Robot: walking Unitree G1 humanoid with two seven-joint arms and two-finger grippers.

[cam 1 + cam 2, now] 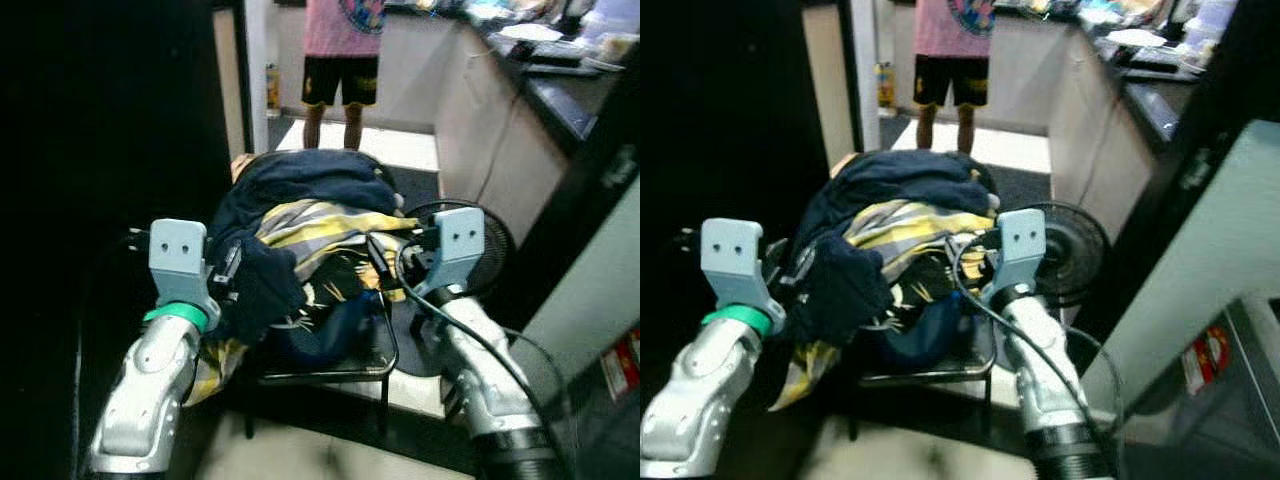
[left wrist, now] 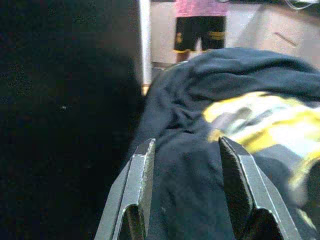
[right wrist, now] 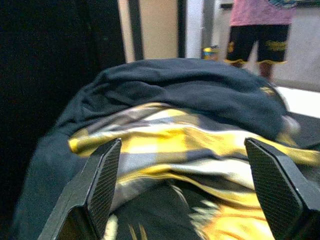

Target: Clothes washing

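Observation:
A heap of clothes (image 1: 300, 230) lies on a black metal chair (image 1: 388, 352): dark navy garments on top and in front, with a yellow and grey checked cloth (image 1: 320, 225) in between. My left gripper (image 2: 187, 185) is at the heap's left side, open, with navy cloth (image 2: 190, 165) showing between its fingers (image 2: 139, 185). My right gripper (image 3: 185, 185) is at the heap's right side, open wide and facing the checked cloth (image 3: 190, 140). In the eye views the grey wrist blocks (image 1: 178, 255) (image 1: 458, 240) partly hide the fingers.
A person (image 1: 342, 60) in a pink shirt and black shorts stands beyond the chair. A dark counter (image 1: 560, 95) runs along the right. A round black fan (image 1: 495, 245) sits on the floor right of the chair. A dark wall (image 1: 110, 120) fills the left.

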